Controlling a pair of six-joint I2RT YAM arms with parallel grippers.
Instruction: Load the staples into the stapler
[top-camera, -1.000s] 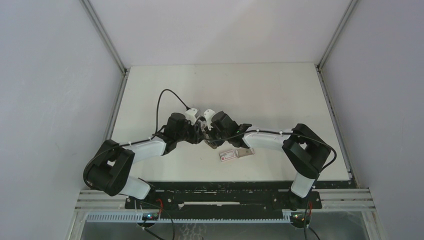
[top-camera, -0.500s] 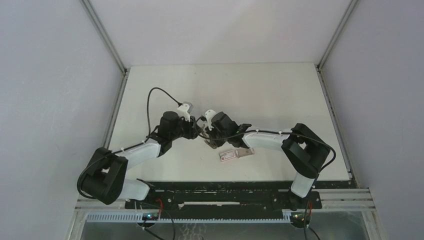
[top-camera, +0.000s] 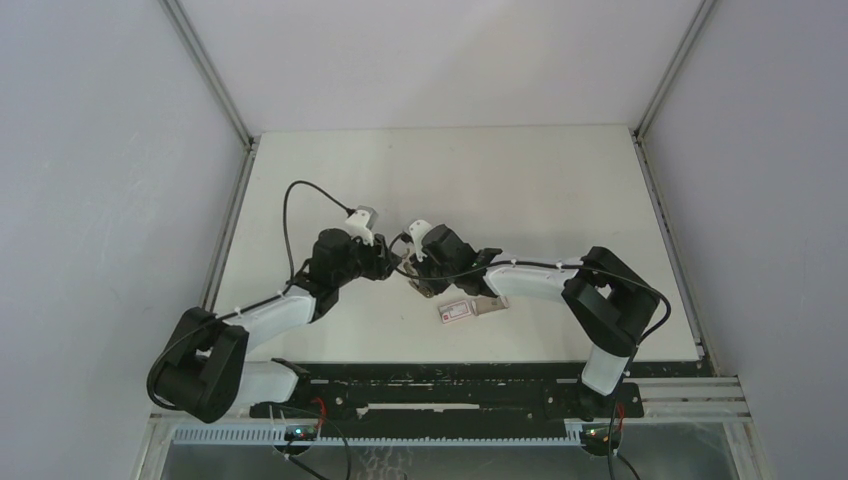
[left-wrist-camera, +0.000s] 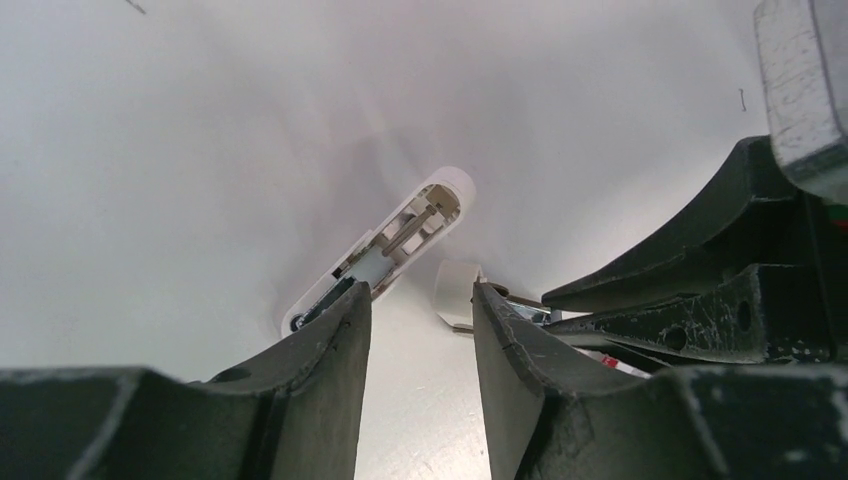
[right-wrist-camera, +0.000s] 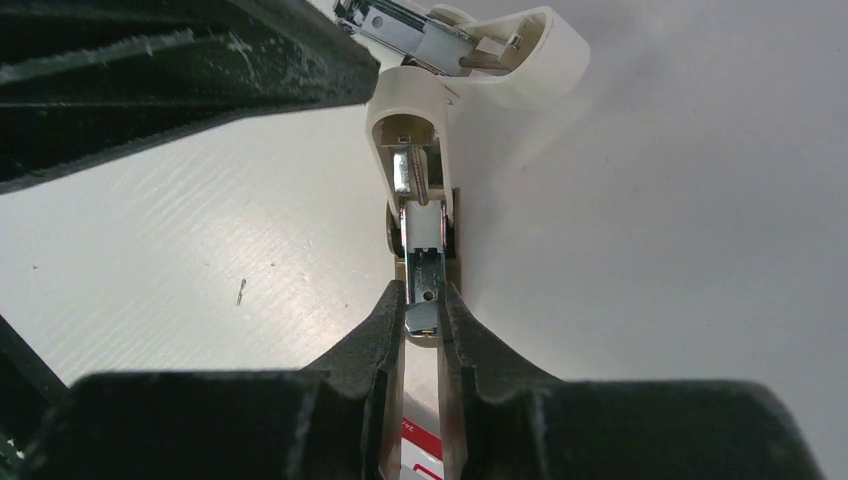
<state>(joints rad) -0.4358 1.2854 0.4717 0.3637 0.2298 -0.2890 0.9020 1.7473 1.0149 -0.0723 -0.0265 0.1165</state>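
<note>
The white mini stapler (right-wrist-camera: 412, 105) hangs unfolded, its cover swung away from the grey metal inner arm. My right gripper (right-wrist-camera: 422, 295) is shut on the near end of that metal arm. From the left wrist, the stapler's open white shell (left-wrist-camera: 405, 238) shows its inner parts just beyond my left gripper (left-wrist-camera: 420, 290), which is open with only bare table between its fingers. In the top view the left gripper (top-camera: 385, 266) sits just left of the right gripper (top-camera: 413, 276), with the stapler (top-camera: 403, 268) between them. I cannot tell the staples apart from the stapler's metal parts.
A pinkish-red-and-white box (top-camera: 462, 309) lies on the table just near-right of the right gripper, and its edge shows below the right fingers (right-wrist-camera: 415, 455). A single loose staple (right-wrist-camera: 241, 291) lies on the table. The left gripper's dark finger (right-wrist-camera: 180, 60) crosses the right wrist view's top left.
The left arm has drawn back to the left, away from the stapler, and its jaws have spread wider. The right gripper has kept its hold and place.
</note>
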